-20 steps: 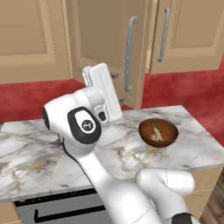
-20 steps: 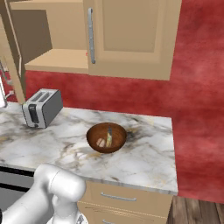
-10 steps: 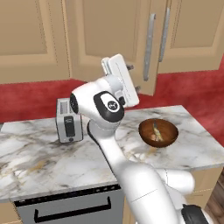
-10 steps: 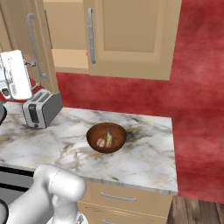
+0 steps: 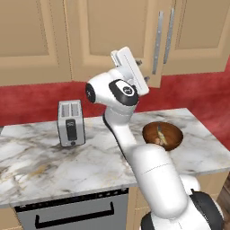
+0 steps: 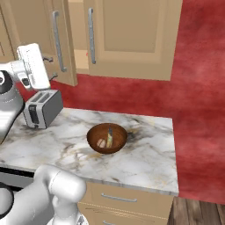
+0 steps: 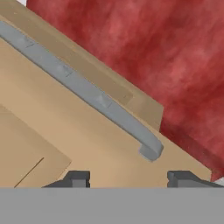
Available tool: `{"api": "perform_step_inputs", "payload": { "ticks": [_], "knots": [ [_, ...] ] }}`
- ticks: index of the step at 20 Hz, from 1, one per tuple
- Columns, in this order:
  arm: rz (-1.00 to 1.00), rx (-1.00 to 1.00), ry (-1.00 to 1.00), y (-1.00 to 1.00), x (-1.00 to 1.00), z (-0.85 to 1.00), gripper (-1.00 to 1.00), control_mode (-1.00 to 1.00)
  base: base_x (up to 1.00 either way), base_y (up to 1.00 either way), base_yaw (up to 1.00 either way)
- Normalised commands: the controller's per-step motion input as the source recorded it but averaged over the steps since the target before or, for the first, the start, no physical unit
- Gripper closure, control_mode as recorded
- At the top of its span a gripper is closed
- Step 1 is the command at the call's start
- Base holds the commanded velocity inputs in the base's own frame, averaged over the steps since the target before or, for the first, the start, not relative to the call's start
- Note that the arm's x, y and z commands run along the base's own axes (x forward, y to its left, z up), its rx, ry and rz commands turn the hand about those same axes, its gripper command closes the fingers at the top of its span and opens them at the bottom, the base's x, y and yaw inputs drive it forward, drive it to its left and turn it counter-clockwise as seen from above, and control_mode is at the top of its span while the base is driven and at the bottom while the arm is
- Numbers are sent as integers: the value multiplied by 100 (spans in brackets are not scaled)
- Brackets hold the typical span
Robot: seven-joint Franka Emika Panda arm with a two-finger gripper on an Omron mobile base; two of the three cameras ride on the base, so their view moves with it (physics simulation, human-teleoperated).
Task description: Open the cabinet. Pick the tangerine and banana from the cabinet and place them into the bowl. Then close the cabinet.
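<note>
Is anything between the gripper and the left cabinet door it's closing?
Nothing visible. The gripper sits right at the left door of the cabinet, fingertips apart and facing the panel just below its silver bar handle. The door is nearly shut, a narrow gap left.

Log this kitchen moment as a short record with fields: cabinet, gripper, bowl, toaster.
cabinet: left-hand door slightly ajar, other door looks shut
gripper: jaws apart, nothing between them, facing the ajar door near the lower end of its handle
bowl: on the marble counter, small pale and yellowish pieces inside
toaster: upright on the counter, left of the bowl, apart from it
</note>
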Motion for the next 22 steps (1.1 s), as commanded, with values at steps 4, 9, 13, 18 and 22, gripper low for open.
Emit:
{"api": "perform_step_inputs", "payload": {
  "ticks": [4,9,13,18,22],
  "knots": [
    [12,0,-11,-32,66,0,-100,-100,0,0,0],
    [18,0,-10,-43,79,0,-100,-100,0,0,0],
    [20,0,-10,-44,76,-1,-100,-100,0,0,0],
    [19,0,-3,-36,73,-15,-100,-100,0,0,0],
    [21,0,0,-30,76,-38,-100,-100,0,0,0]
  ]
}}
